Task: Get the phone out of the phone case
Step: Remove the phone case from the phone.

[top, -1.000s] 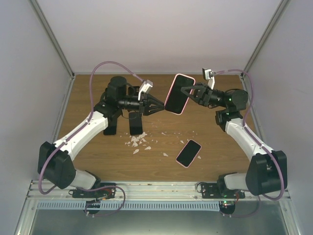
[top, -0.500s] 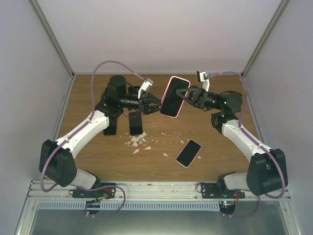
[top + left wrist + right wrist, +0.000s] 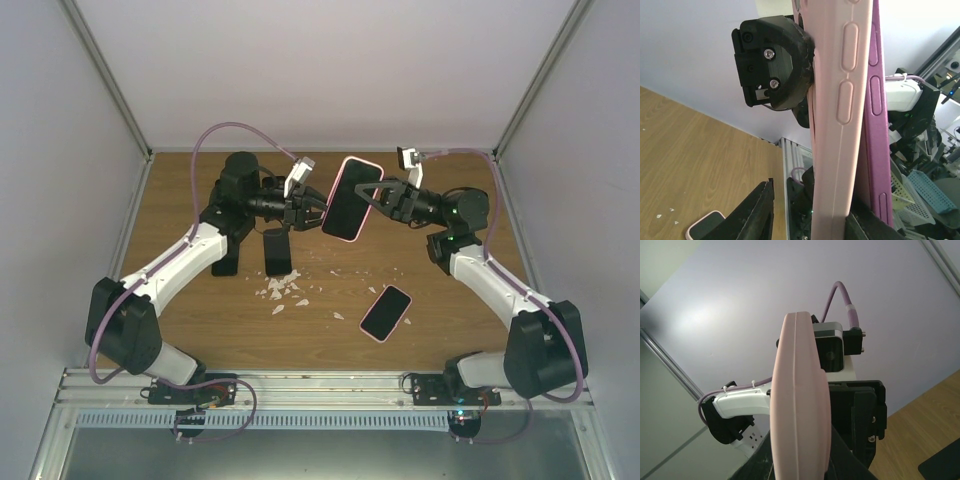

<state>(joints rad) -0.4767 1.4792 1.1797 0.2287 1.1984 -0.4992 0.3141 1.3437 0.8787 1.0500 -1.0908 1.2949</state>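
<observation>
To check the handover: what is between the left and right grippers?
The pink-cased phone, held off the table by the right gripper; the left gripper is open at its edge. The top external view shows it.

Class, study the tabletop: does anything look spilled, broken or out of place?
Yes: pale scraps lie scattered on the wooden table, by the dark slabs and left of the pink-cased phone lying flat; they look like loose debris.

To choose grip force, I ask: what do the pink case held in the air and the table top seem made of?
The pink case looks like soft silicone or rubbery plastic, matte: dull surface, moulded button bumps, no glare. The table top looks like wood or wood-print laminate: brown with grain streaks; I cannot tell which.
</observation>
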